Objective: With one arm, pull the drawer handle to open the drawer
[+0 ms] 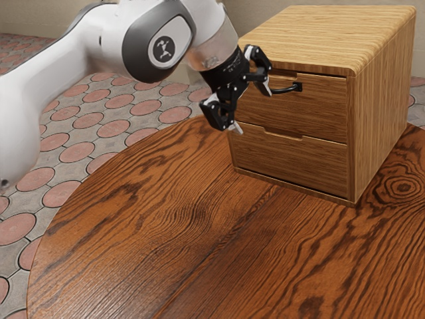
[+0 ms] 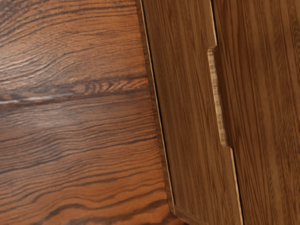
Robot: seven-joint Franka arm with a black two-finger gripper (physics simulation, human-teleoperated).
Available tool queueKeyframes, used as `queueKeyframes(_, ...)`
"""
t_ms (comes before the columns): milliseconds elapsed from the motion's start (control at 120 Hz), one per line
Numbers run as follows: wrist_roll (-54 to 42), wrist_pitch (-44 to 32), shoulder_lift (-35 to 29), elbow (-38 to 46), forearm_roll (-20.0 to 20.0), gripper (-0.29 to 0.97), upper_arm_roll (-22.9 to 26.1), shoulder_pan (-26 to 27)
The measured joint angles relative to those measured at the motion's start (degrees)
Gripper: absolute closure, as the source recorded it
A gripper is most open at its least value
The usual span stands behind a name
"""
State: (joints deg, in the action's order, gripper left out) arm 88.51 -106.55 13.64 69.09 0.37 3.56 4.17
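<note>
Dark wooden table (image 1: pixel 199 252) lies nearest me, and a light wood cabinet (image 1: pixel 385 100) stands at its far right. The top drawer (image 1: pixel 312 109) carries a black handle (image 1: pixel 287 87). The gripper (image 1: pixel 242 93) hangs at the handle's left end, fingers (image 1: pixel 220 113) spread wide and the upper one just beside the bar.
</note>
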Motion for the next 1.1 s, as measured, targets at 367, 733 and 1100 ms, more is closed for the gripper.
queueKeyframes(367, 2.4, -6.8, 5.7, -4.6, 0.0, 0.00, 0.0, -0.5)
queueKeyframes(733, 3.7, -9.8, 8.3, -6.7, 0.1, 0.00, -0.2, -1.4)
queueKeyframes(1100, 4.5, -10.8, 9.2, -6.6, 0.1, 0.00, -0.2, -1.6)
